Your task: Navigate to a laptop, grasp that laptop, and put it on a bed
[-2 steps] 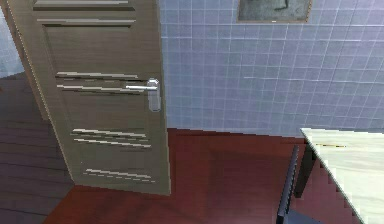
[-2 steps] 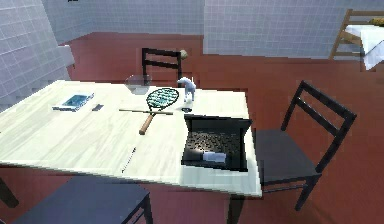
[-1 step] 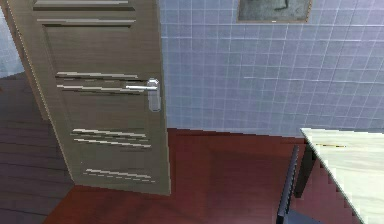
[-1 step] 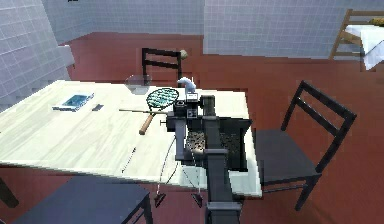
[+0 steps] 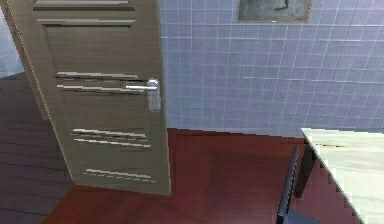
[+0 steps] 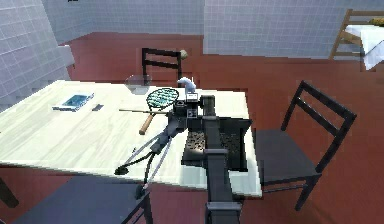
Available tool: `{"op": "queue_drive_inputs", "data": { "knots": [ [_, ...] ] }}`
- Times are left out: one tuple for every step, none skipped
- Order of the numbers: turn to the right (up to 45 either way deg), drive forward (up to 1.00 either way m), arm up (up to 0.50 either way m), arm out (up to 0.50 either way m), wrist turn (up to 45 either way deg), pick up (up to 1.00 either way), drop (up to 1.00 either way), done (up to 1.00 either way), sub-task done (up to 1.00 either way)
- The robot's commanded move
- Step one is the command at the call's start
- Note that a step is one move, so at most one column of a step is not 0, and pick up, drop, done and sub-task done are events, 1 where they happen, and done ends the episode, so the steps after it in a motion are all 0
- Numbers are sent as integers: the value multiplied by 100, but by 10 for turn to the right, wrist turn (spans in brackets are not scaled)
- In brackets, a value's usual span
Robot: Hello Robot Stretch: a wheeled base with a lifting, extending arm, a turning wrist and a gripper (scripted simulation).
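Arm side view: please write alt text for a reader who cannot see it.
The robot's dark arm reaches over a light wooden table, its gripper near a dark laptop. A racket and a blue book lie there.

No text, number or sign is legible. The blue book on the surface and the framed wall picture show no readable print.

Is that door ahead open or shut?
Open: the door stands swung out at an angle before the tiled wall, dark floor showing past its left edge.
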Motion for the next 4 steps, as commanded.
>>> {"op": "queue_drive_inputs", "data": {
  "knots": [
    [0,0,0,0,450,0,0,0,0],
    [0,0,0,0,450,0,0,0,0],
    [0,0,0,0,450,0,0,0,0],
    [0,0,0,0,240,0,0,0,0]
  ]
}}
